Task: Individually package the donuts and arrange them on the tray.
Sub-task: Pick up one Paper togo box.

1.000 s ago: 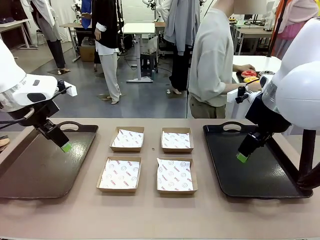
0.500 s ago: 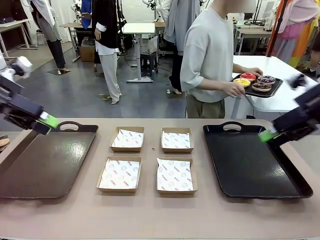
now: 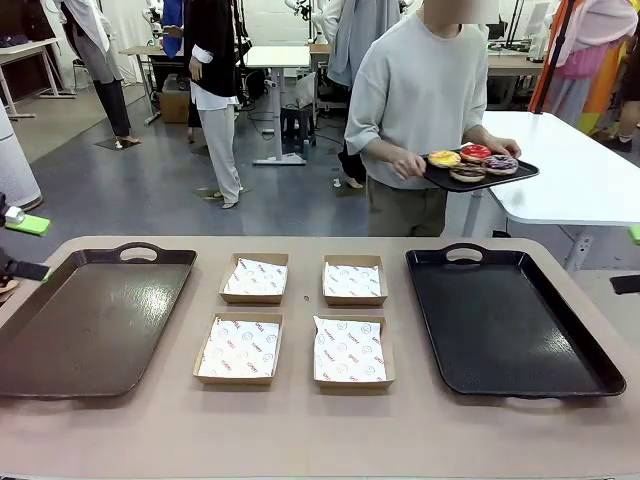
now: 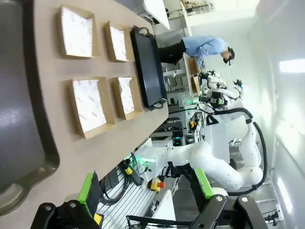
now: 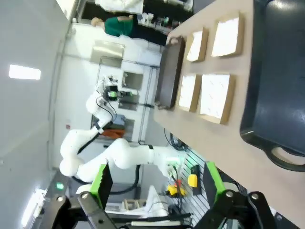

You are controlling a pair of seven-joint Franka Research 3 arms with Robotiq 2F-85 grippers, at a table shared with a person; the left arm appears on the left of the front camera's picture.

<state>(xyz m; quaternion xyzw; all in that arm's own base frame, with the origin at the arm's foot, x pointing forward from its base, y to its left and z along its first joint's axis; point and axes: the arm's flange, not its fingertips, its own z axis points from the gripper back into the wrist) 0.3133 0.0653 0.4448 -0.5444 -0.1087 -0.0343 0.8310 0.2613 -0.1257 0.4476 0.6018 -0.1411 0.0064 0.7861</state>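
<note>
left hand [image 4: 145, 186] jaws spread wide, gripping nothing, sits off the table's [image 3: 300, 430] left edge beside the brown tray [image 3: 90, 340]. right hand [image 5: 157, 182] likewise wide open with nothing in it, off the right edge past the black tray [image 3: 515, 330]. Four paper-lined boxes [image 3: 254, 278] in a two-by-two grid mid-table, gaps between them and to both tray rims. The donuts [image 3: 476, 153] lie flat, holes up, clustered on a small black tray [image 3: 522, 174] the person carries beyond the far edge, long axis left-right
</note>
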